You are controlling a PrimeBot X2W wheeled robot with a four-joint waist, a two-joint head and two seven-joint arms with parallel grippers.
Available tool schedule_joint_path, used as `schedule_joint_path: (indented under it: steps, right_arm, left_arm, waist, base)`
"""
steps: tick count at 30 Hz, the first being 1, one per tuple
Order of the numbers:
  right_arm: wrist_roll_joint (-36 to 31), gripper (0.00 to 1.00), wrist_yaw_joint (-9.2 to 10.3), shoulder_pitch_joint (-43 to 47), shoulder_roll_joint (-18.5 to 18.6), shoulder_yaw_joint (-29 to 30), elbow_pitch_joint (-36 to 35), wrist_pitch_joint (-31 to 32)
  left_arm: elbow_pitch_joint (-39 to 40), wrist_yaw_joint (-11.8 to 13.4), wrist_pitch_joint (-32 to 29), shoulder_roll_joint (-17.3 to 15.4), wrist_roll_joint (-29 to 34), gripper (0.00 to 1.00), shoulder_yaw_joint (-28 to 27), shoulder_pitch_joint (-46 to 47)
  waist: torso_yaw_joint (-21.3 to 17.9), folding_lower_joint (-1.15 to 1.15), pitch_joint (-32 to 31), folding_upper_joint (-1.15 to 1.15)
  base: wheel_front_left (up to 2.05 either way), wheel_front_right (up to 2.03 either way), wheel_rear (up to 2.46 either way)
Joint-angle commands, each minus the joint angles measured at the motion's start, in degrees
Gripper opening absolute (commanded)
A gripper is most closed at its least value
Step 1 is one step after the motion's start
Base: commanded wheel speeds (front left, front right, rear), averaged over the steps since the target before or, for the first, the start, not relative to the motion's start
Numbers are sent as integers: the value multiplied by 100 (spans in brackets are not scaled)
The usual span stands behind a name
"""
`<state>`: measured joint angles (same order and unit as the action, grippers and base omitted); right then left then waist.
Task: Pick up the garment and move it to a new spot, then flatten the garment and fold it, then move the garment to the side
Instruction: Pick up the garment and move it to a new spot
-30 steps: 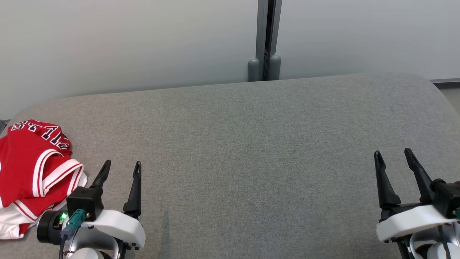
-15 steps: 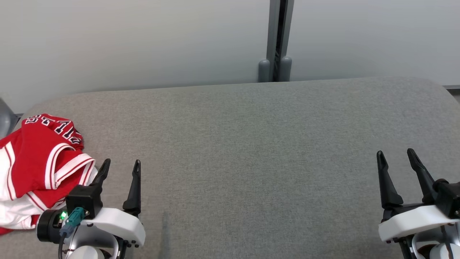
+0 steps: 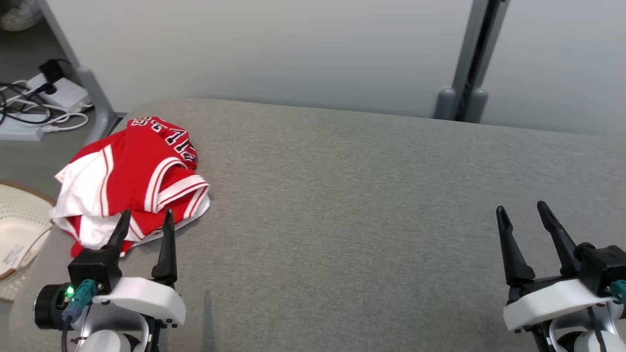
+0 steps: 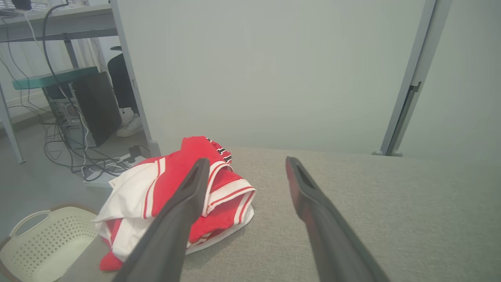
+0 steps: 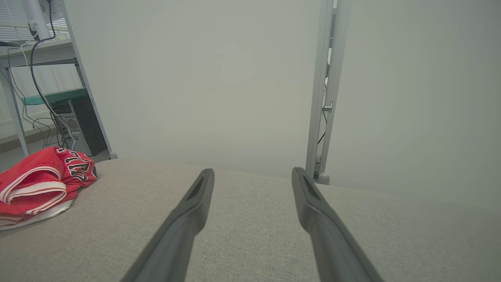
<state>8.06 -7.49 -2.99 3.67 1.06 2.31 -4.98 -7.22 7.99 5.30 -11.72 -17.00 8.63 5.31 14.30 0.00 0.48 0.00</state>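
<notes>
Both spread, empty: our left end effector (image 3: 147, 212) faces the garment (image 3: 132, 166) just ahead; our right end effector (image 3: 521, 206) is well apart from it.

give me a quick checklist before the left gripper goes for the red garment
1. left gripper open, nothing between the fingers: ok
2. right gripper open and not holding anything: ok
3. garment in view and just ahead of the left gripper, a crumpled heap at the table's left end: ok
4. left gripper fingertips off the cloth: ok, they only overlap its near edge in the head view
5. spot to carry it to: ok, bare grey table between the grippers
6. garment fully on the table: cannot tell, its left side is at the edge beside the basket
</notes>
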Motion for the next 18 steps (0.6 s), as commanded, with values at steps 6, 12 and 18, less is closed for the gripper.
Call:
schedule_joint_path:
  steps: [6, 12, 18]
  right_arm:
    - [56, 100, 0, -45, 2, -105, 5, -17]
    - [46, 100, 0, -40, -15, -179, 28, -7]
    - [53, 100, 0, -28, -30, -180, 33, -2]
  left_arm:
    - [-28, 66, 79, -104, -130, 100, -172, 3]
    - [-23, 116, 121, -109, -178, 100, -213, -55]
    - [41, 143, 95, -136, -213, 100, -216, -105]
  waist:
    - [731, 0, 0, 0]
    - [1038, 0, -28, 0]
    - [1142, 0, -35, 0]
  base:
    - [0, 0, 0]
    - [0, 0, 0]
    - [0, 0, 0]
